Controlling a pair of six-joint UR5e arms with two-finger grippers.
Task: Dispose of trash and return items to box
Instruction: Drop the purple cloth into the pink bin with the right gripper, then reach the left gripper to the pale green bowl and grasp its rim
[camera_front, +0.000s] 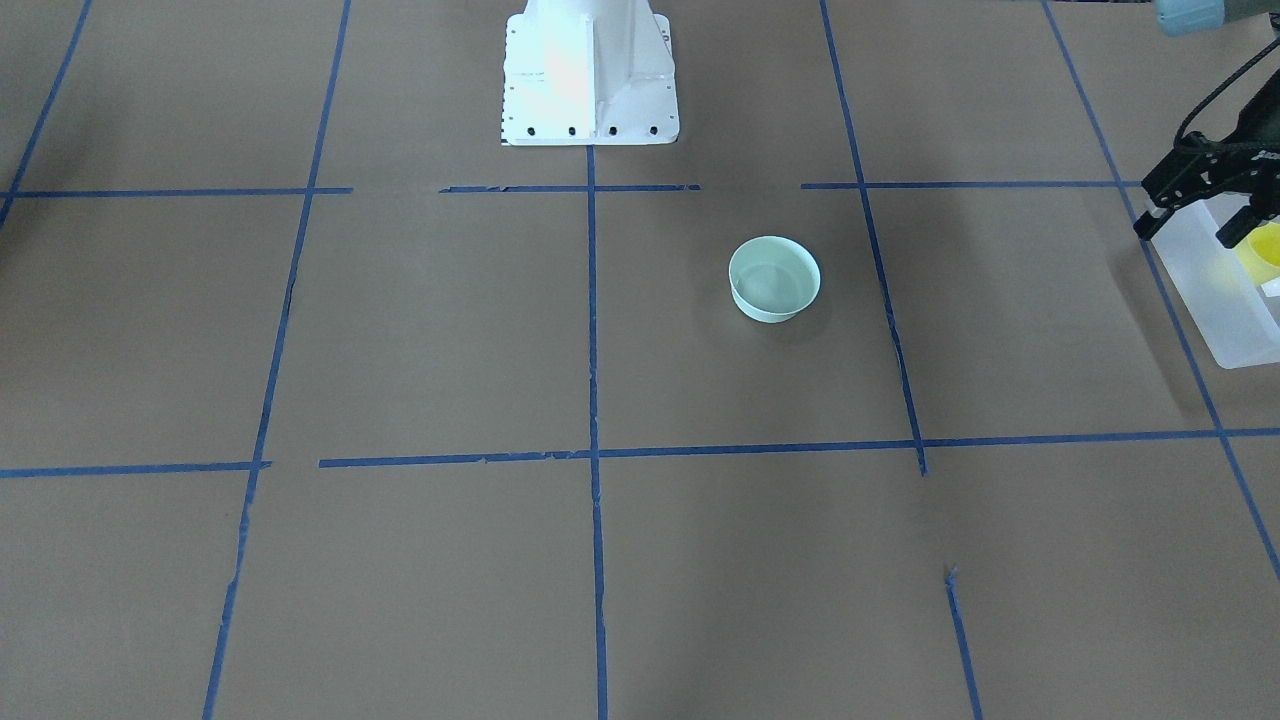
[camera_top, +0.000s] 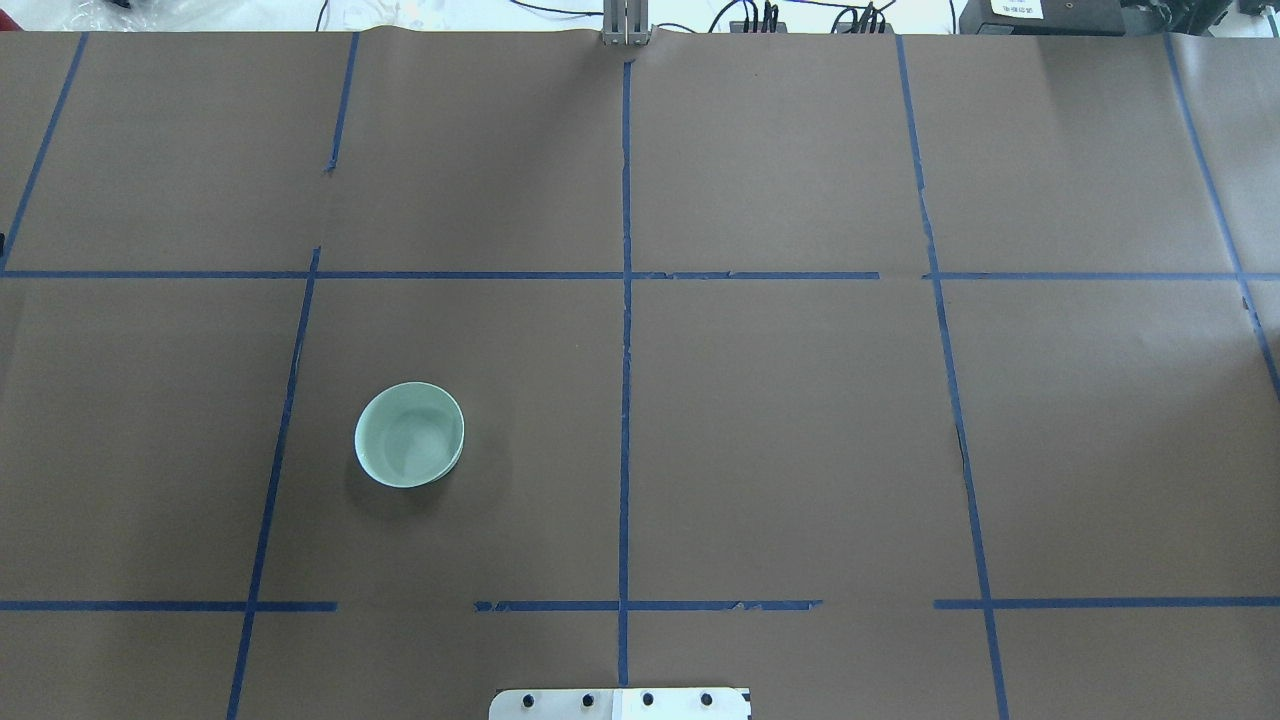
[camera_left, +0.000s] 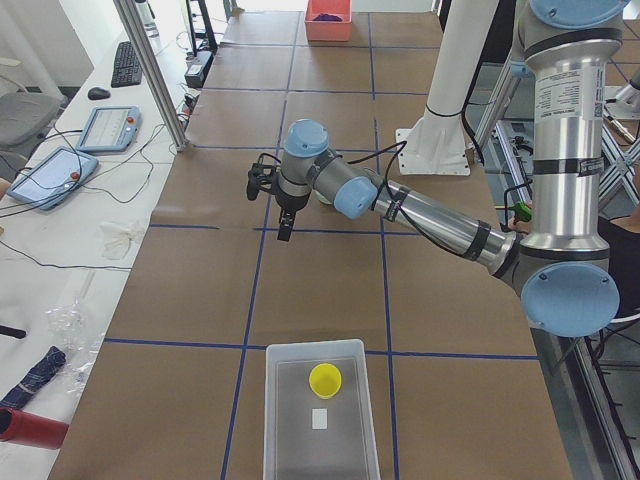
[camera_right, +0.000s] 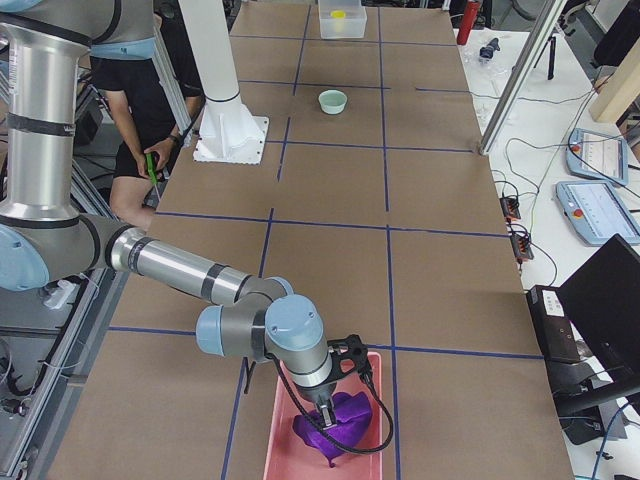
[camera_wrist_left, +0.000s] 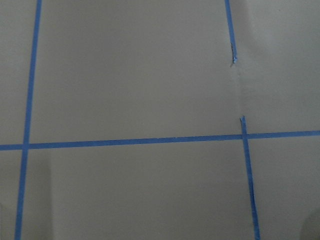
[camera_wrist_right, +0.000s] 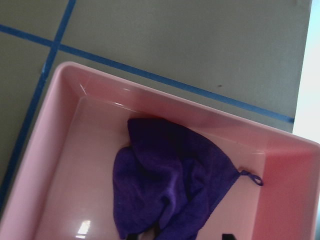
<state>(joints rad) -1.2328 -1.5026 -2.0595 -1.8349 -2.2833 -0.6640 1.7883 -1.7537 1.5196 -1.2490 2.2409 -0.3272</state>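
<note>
The left fingers (camera_left: 286, 222) hang apart over the table (camera_top: 800, 450). The right fingers (camera_wrist_right: 227, 236) stand apart above the purple cloth (camera_wrist_right: 170, 185) in the pink bin (camera_wrist_right: 60, 130). The yellow cup (camera_left: 324, 380) sits in the box (camera_left: 272, 420). We would straddle one wall of the bowl (camera_top: 410, 435), pinch squarely and lift level.
</note>
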